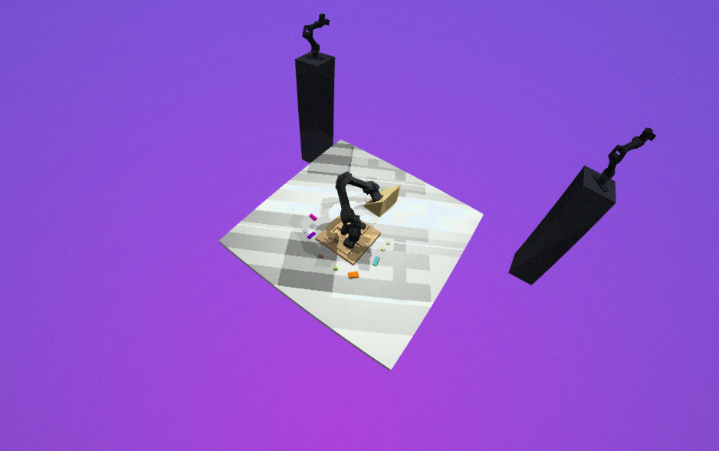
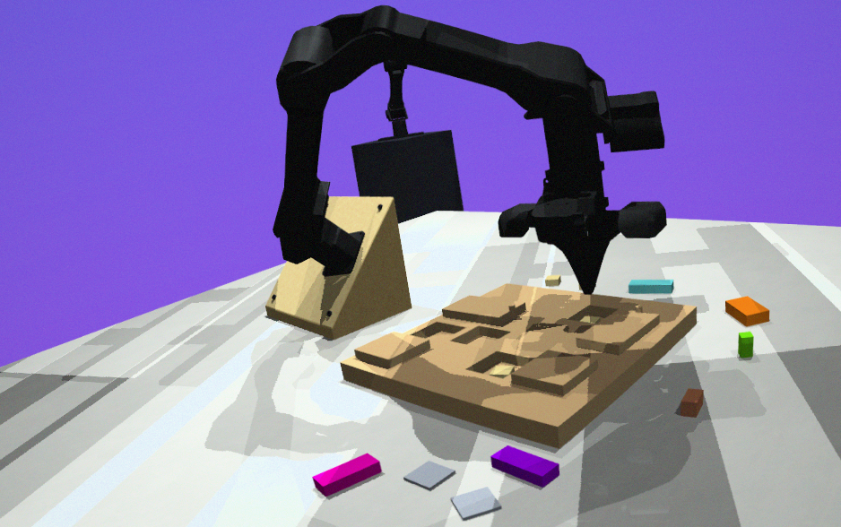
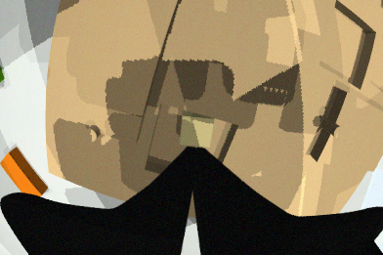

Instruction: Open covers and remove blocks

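Observation:
The wooden puzzle board (image 1: pixel 362 251) (image 2: pixel 463 401) lies on the table. Its raised covers, among them a far-left cover (image 2: pixel 481 309), a near-left cover (image 2: pixel 390 349), a near-right cover (image 2: pixel 551 373) and a far-right cover (image 2: pixel 617 333), stand beside open wells. A pale yellow block (image 2: pixel 591 319) (image 3: pixel 200 133) lies in the far well, and another yellow block (image 2: pixel 501 370) in the near well. Two wells at the left look empty. My gripper (image 2: pixel 587 291) (image 3: pixel 194 154) is shut and empty, tips down above the board by the far well. Two cream blocks (image 1: pixel 388 242) (image 1: pixel 383 249) rest on the table past the board.
Around the board lie teal (image 2: pixel 650 286), orange (image 2: pixel 746 310) (image 3: pixel 20 173), green (image 2: pixel 745 345), brown (image 2: pixel 691 402), purple (image 2: pixel 524 466) and magenta (image 2: pixel 346 474) blocks, and two thin grey plates (image 2: pixel 429 474) (image 2: pixel 476 502). The arm's wooden wedge base (image 1: pixel 387 202) (image 2: pixel 375 281) stands behind the board.

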